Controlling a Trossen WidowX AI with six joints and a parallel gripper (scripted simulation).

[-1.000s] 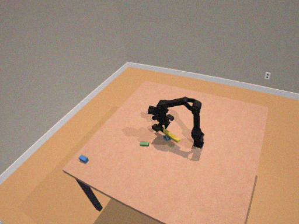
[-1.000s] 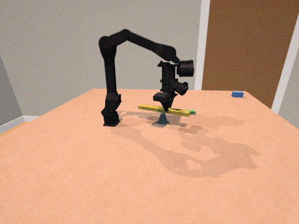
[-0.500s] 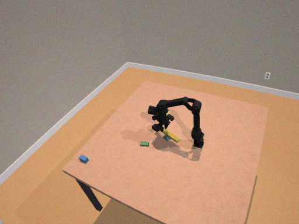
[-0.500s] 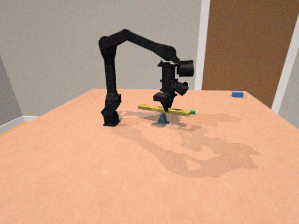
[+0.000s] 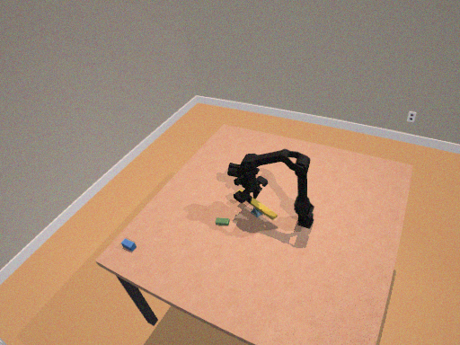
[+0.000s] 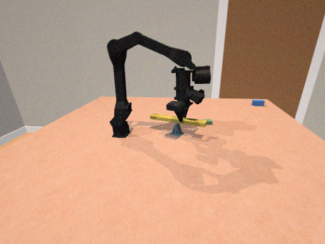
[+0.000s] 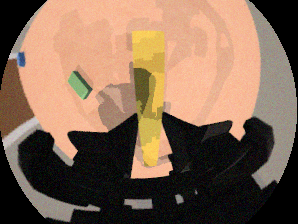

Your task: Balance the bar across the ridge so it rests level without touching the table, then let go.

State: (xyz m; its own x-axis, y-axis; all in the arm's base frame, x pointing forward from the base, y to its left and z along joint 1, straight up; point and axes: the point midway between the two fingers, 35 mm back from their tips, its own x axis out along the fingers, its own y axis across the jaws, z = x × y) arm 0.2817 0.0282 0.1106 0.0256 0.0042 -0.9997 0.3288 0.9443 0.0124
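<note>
A long yellow bar (image 5: 264,208) (image 6: 195,121) (image 7: 149,50) is held off the table above the ridge. In the exterior view it tilts slightly, its right end lower than its left. My gripper (image 5: 252,200) (image 6: 181,121) (image 7: 149,115) points down and is shut on the bar near its middle. The small blue-grey ridge (image 5: 256,212) (image 6: 176,130) stands on the table under the bar, slightly left of my fingertips in the exterior view. Whether the bar touches its top is hard to tell. The ridge is hidden in the wrist view.
A green block (image 5: 222,221) (image 6: 209,121) (image 7: 80,85) lies on the table close to the bar's outer end, partly behind it in the exterior view. A blue block (image 5: 128,244) (image 6: 258,103) (image 7: 21,59) lies farther off near a table corner.
</note>
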